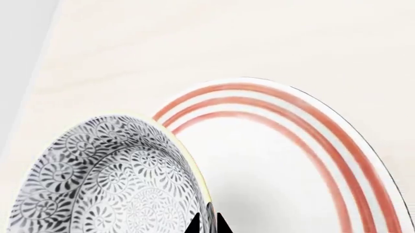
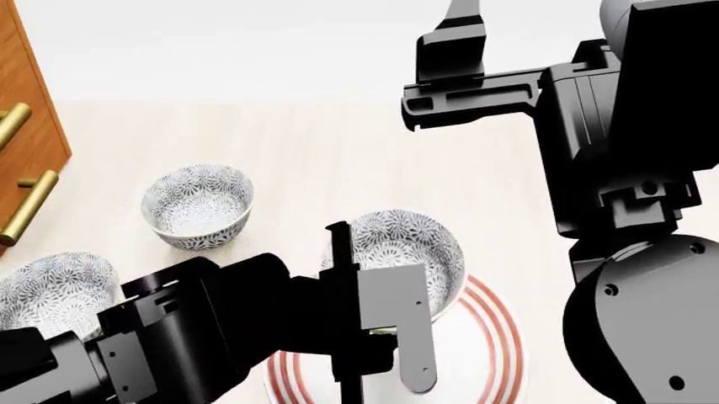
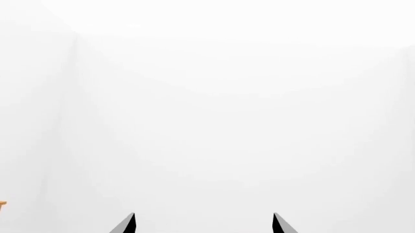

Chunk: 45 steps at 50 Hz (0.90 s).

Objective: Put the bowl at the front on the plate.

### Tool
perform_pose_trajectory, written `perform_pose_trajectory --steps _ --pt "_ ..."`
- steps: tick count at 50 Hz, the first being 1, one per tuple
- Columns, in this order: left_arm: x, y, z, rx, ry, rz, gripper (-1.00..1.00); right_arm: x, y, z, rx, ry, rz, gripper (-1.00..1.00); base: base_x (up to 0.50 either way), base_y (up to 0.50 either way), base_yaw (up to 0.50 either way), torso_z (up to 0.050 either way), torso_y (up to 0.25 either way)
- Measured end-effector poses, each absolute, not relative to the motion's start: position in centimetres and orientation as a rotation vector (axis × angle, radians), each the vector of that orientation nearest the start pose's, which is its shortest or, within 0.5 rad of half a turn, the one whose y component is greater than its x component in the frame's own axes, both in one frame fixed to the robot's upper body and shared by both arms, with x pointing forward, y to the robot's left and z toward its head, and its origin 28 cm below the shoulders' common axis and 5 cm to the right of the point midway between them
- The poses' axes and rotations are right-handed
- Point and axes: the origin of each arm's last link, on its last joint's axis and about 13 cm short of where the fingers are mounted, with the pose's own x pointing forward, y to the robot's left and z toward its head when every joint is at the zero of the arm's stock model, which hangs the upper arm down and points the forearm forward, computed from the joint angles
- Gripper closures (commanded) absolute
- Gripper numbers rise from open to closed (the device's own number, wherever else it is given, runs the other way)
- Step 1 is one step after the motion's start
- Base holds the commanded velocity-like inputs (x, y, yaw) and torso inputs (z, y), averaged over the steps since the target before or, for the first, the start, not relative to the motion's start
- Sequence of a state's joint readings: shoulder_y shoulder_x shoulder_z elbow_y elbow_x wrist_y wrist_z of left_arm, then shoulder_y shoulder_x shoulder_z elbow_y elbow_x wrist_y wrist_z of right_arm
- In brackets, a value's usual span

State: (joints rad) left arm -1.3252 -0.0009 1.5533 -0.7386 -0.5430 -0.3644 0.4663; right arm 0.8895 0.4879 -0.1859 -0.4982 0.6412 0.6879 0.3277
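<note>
Left gripper [image 2: 376, 324] clamped on rim of the bowl [image 2: 407, 246], bowl held over far edge of the plate [image 2: 494, 337], contact with plate unclear, two more patterned bowls [image 2: 198, 204] beyond plate's left, right gripper [image 3: 203, 224] raised, jaws wide, holding nothing

Your bowl [image 2: 407, 246], white with dense grey-blue flowers, sits upright above the plate's [image 2: 494, 337] far-left edge. The plate, white with three red rings, lies flat on the tabletop [image 2: 337, 160].
</note>
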Motion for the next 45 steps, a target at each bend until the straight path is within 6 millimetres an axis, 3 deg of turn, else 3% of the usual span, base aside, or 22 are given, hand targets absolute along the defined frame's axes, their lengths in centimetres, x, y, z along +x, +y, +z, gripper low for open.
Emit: perform_pose_trajectory --steps 45 --pt "37.8 9.2 14.1 0.971 0.352 -1.146 1.0 27.7 -12.8 28.5 -0.068 -0.527 0.122 -1.0 0.0 0.0 0.0 0.0 0.0"
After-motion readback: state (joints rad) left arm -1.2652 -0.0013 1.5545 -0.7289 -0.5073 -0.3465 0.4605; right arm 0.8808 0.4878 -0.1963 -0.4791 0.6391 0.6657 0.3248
